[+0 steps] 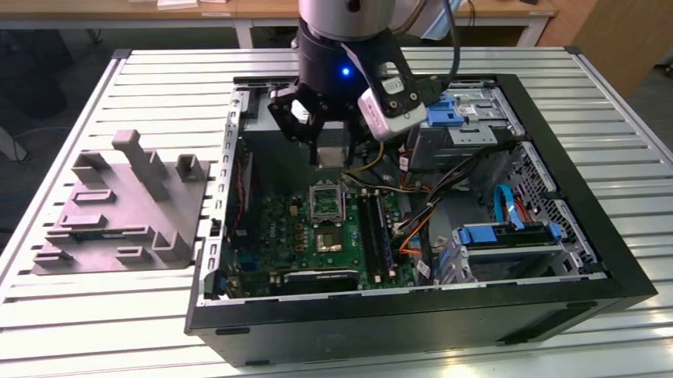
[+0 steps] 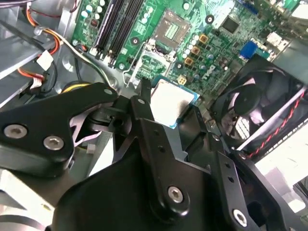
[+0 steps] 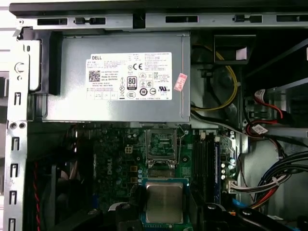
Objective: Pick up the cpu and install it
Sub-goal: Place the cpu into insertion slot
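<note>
Cpu [image 2: 173,98] within claw [image 2: 169,103] grip, above motherboard [image 2: 216,53].

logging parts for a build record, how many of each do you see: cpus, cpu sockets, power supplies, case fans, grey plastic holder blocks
cpu: 1, gripped between the fingers
cpu socket: 1
power supply: 1
case fan: 1
grey plastic holder block: 1
total: 5
</note>
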Robot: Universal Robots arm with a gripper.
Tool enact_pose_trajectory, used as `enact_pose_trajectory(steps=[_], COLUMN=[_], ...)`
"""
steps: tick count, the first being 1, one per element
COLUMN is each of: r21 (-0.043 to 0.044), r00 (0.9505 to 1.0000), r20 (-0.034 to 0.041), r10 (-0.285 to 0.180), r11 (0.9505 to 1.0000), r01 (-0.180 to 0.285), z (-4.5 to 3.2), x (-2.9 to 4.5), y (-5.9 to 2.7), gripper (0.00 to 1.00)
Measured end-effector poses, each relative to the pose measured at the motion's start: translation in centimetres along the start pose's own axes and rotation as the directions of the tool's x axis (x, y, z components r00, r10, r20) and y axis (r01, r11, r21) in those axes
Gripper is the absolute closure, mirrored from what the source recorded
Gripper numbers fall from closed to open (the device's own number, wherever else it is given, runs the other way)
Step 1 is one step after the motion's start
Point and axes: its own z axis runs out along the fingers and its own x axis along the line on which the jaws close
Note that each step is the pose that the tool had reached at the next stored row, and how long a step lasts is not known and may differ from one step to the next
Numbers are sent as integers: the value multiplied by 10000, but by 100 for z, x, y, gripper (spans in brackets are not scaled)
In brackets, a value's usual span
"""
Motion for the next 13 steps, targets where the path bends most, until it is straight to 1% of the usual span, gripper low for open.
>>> enact_pose_trajectory(steps=[4,10,13], r21=[3,0,3], r00=[10000,10000,10000], r20=[-1,0,-2], r10=[4,4,3], r11=[10000,10000,10000], r01=[-4,-4,-3], z=[34,113,122], x=[-1,-5,-6], y=[-23,-68,-70], gripper=[53,53,53])
